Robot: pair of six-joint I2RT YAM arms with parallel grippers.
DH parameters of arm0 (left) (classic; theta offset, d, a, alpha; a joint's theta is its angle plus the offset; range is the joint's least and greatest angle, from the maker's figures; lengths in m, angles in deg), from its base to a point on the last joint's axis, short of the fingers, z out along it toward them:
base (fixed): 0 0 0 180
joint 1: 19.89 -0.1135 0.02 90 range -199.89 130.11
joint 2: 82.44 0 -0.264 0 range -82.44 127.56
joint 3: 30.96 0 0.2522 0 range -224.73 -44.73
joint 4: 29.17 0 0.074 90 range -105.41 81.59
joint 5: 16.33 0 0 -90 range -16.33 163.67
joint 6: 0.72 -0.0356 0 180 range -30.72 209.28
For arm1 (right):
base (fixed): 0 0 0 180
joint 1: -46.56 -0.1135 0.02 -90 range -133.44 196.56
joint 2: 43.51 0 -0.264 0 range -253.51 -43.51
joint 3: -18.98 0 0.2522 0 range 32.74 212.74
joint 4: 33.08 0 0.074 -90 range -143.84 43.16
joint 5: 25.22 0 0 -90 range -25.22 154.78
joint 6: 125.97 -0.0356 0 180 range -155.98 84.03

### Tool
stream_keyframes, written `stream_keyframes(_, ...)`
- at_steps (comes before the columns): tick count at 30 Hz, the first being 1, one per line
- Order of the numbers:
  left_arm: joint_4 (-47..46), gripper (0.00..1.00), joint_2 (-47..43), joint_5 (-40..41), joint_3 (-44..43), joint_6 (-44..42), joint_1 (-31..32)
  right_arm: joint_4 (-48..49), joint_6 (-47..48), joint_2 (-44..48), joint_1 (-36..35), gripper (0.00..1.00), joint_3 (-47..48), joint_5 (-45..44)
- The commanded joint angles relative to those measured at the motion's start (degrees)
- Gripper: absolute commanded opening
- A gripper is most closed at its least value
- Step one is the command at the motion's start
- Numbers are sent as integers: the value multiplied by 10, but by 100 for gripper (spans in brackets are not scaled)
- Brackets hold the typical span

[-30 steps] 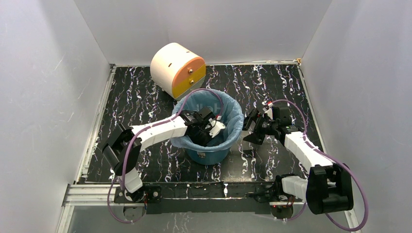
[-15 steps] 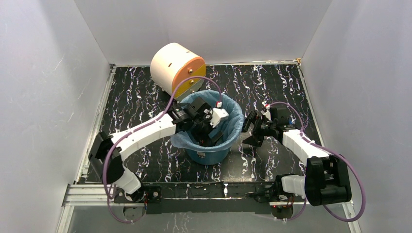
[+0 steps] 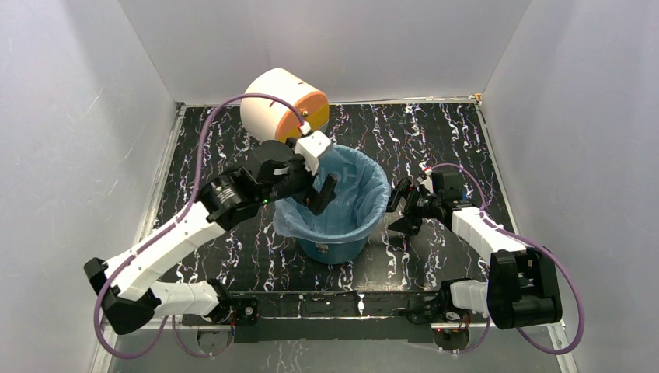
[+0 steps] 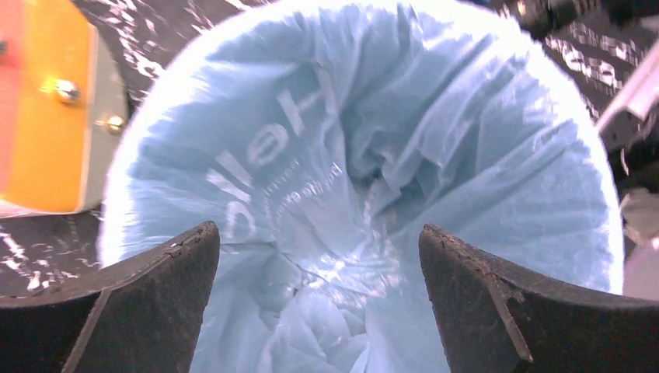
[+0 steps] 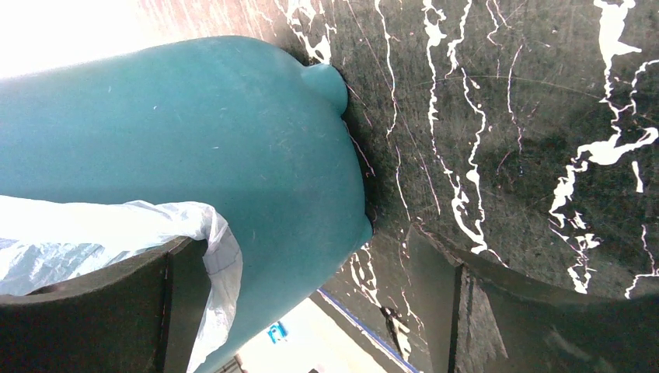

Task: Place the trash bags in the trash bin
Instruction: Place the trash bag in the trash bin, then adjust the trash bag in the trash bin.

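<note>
- Top view: the trash bag (image 3: pixel 353 194) sits inside the trash bin (image 3: pixel 334 250) as a liner. Its mouth is spread open and its hem is turned down over the rim all round, as far as this view shows.
- The bin stands mid-table, just in front of the cream and orange drum box (image 3: pixel 272 101).
- The left pincer (image 3: pixel 317 194) hangs over the bin's left rim with its jaws wide apart and nothing in them. The right pincer (image 3: pixel 398 207) is low on the table (image 3: pixel 443 140), just beside the bin's right wall, equally wide open and empty.
- Left wrist view: the left pincer (image 4: pixel 315 237) looks at a steep slant into the bag (image 4: pixel 466 155). Both fingers are clear of the film, which is crumpled toward the bottom with the "Hello" lettering on its inner wall. The orange face of the box (image 4: pixel 47 116) shows at the left edge.
- Right wrist view: the right pincer (image 5: pixel 311 256) faces the teal wall of the bin (image 5: pixel 194 132), gaping and gripping nothing. The bag's overhanging hem (image 5: pixel 116 225) drapes by one finger; whether it touches I cannot tell.
- Judgement: the placing looks essentially done, and this is the release and check stage.
- The next move calls for taking both arms away without snagging the thin film or nudging the light bin, or for tucking any loose hem.
</note>
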Motion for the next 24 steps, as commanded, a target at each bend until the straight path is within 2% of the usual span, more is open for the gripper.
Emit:
stream_keyframes(1, -31, 97, -23, 102, -37, 22, -7, 21, 5, 13, 2, 99, 10, -2)
stream_keyframes(4, -22, 98, -15, 154, -58, 28, -28, 18, 4, 14, 3, 99, 13, -4)
stream_keyframes(6, -15, 98, -11, 194, -68, 60, -75, 18, 3, 16, 2, 99, 13, -6)
stream_keyframes(10, -41, 98, -41, 121, -31, 145, -247, 16, 3, 19, 2, 99, 16, -7)
stream_keyframes(14, -28, 98, -72, 106, 19, 215, -351, 11, 7, 21, 2, 99, 21, -7)
stream_keyframes(18, -13, 98, -110, 90, 101, 275, -385, 13, 8, 29, 2, 99, 24, -6)
stream_keyframes(24, -53, 98, -193, -5, 275, 347, -387, 30, -7, 69, 2, 99, 19, -40)
